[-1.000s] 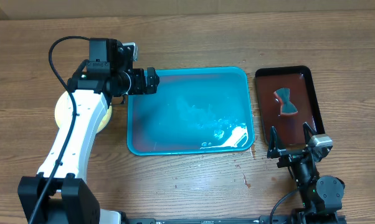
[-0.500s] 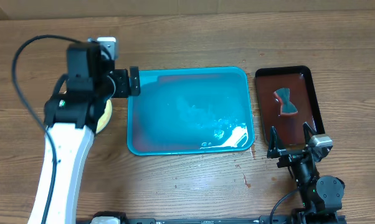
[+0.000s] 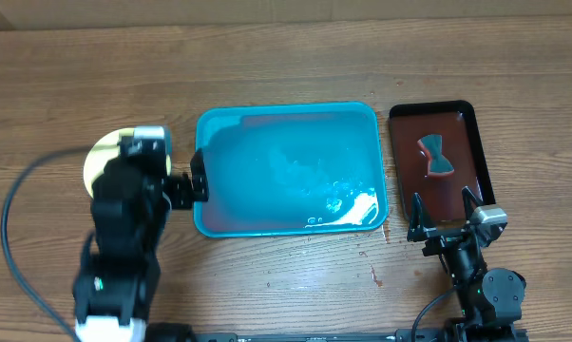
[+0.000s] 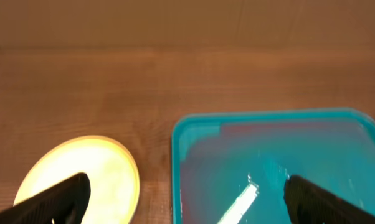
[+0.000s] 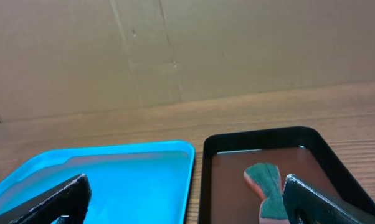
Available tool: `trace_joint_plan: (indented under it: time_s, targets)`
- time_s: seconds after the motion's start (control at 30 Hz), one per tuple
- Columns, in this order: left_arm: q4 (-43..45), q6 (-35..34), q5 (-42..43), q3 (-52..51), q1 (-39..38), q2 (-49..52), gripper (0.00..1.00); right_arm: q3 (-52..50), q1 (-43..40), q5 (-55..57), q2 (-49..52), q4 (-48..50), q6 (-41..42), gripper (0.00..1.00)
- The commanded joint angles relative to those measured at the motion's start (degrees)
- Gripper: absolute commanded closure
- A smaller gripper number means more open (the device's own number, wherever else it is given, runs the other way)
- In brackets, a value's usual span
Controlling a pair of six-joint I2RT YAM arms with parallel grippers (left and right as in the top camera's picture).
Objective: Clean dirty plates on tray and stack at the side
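Note:
The turquoise tray (image 3: 288, 169) lies mid-table, wet and with no plates on it; it also shows in the left wrist view (image 4: 268, 165) and the right wrist view (image 5: 113, 177). A pale yellow-green plate (image 3: 103, 156) lies on the table left of the tray, mostly hidden by my left arm; it also shows in the left wrist view (image 4: 81, 171). I cannot tell whether other plates lie under it. My left gripper (image 3: 183, 180) is open and empty, above the gap between plate and tray. My right gripper (image 3: 445, 217) is open and empty at the near end of the dark tray.
A dark brown-red tray (image 3: 438, 161) stands right of the turquoise tray, holding a green-topped sponge (image 3: 438, 155), also visible in the right wrist view (image 5: 266, 188). A cardboard wall (image 5: 187, 50) runs along the table's far edge.
My left arm has drawn back toward the near side, away from the tray's far left corner, uncovering part of the plate. The right arm has not moved.

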Motion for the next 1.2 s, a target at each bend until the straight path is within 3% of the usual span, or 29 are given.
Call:
trace_joint_plan:
  time_s: [0.0, 0.2, 0.53, 1.07, 1.17]
  targets:
    - [6.1, 1.3, -0.2, -9.4, -0.4, -8.8, 0.0, -0.6, 0.6, 0.3, -0.5, 0.3, 0.2, 0.0]
    - [12.5, 1.4, 0.2, -22.5, -0.4, -23.4, 0.01, -0.6, 0.6, 0.3, -0.5, 0.3, 0.2, 0.0]
    - [12.5, 11.6, 3.7, -35.6, -0.3, -41.6, 0.0, -0.6, 0.6, 0.3, -0.5, 0.3, 0.2, 0.0]
    - [13.4, 14.8, 3.6, -40.3, 0.9, -44.1, 0.0, -0.6, 0.6, 0.3, -0.5, 0.3, 0.2, 0.0]
    - [18.1, 15.3, 3.8, -42.1, 0.9, -44.1, 0.01, -0.6, 0.6, 0.3, -0.5, 0.3, 0.2, 0.0]
